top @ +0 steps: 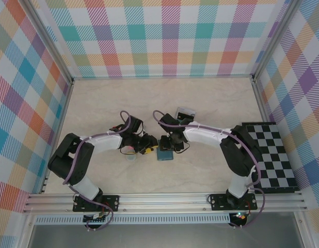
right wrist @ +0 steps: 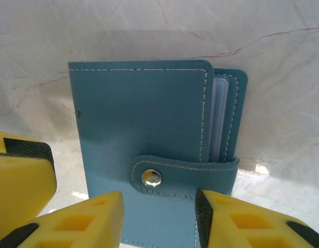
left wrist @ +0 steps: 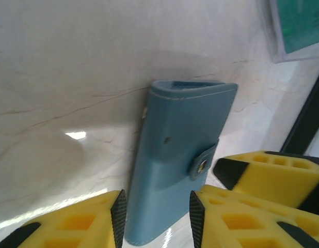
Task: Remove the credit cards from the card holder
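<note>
Yellow fingers (right wrist: 82,222) of the right hand (right wrist: 158,206) sit at the near edge of its wrist view. They stand moderately apart over the strap end of the card holder (right wrist: 144,129) and grip nothing. That blue holder lies closed on the worktop (top: 211,103), at about 6 o'clock from the worktop's middle in the top view. Its strap (right wrist: 206,170) is snapped down on a metal stud (right wrist: 151,178). Pale pocket edges (right wrist: 219,119) peek out at its 3 o'clock side, but no credit cards can be made out.

At the holder's 9 o'clock the left hand (left wrist: 155,214) hovers just beside it, pads open and not yet around it.

The step in hand looks like unsnapping. To do it well, I judge the left hand should pin the body firmly. The right should catch only the strap tab and peel it off the stud, without dragging the whole holder. A grip across both covers would keep it shut.
</note>
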You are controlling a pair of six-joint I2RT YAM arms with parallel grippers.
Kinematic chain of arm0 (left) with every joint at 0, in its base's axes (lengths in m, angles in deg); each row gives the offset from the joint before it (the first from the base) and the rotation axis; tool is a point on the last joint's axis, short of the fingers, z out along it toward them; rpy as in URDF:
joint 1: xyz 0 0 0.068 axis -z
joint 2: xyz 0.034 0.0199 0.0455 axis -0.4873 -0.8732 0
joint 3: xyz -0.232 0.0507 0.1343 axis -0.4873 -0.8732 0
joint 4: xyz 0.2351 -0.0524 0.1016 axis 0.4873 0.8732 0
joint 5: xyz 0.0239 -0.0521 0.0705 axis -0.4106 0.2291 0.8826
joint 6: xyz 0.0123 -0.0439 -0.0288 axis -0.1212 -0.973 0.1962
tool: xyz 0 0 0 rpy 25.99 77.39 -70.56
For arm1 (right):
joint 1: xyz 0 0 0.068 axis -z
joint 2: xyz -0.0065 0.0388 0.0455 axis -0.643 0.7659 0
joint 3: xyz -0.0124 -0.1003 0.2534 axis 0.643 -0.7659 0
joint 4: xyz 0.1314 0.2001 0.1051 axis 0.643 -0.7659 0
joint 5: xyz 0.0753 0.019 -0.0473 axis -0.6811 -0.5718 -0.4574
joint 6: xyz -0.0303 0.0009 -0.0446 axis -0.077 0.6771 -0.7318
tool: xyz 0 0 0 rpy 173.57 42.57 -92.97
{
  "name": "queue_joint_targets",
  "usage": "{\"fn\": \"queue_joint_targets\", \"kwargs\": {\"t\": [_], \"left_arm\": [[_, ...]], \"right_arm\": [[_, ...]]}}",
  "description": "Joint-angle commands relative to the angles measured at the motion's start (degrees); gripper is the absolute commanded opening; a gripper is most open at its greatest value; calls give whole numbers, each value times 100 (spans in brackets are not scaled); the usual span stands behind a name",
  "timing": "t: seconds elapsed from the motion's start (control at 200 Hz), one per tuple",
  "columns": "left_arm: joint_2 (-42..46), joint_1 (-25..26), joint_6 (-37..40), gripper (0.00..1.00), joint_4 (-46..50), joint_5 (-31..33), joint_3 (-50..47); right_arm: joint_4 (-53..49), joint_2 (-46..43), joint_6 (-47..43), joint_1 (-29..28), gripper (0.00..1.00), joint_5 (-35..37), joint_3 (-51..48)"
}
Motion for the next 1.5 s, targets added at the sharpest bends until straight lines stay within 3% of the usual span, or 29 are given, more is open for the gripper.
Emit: {"fn": "queue_joint_targets", "kwargs": {"t": [0.0,0.695,0.845,1.09,1.25,1.495], "left_arm": [[-251,47,-88,39,-432,-298,-94],[-607,70,54,28,-1195,-590,-374],[-674,61,-110,17,-1582,-806,-421],[-336,39,-34,0,-1474,-677,-430],[-100,44,94,0,-1223,-610,-405],[-37,39,104,0,-1156,-633,-344]], "right_arm": [[107,121,-28,-11,42,-150,51],[579,118,162,271,41,-629,-470],[621,-47,134,275,41,-640,-479],[206,-474,52,290,43,29,-371],[-220,-553,-94,215,45,451,-128],[-298,-258,-182,33,48,326,212]]}}
